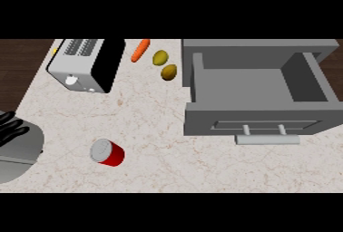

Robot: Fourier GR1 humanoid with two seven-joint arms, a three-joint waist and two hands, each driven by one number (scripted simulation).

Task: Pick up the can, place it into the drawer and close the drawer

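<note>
A red can (108,152) with a silver lid stands on the marble counter at the lower left of centre. The grey drawer (258,120) is pulled open at the right, its inside bare, with a bar handle (267,139) on its front. My left hand (11,128) shows at the left edge, well to the left of the can, its dark fingers straight and holding nothing. The right hand does not show.
A silver and black toaster (85,63) stands at the back left. A carrot (140,50) and two brownish-yellow potatoes (164,65) lie at the back, just left of the drawer. Dark wood floor (17,68) borders the counter's left edge.
</note>
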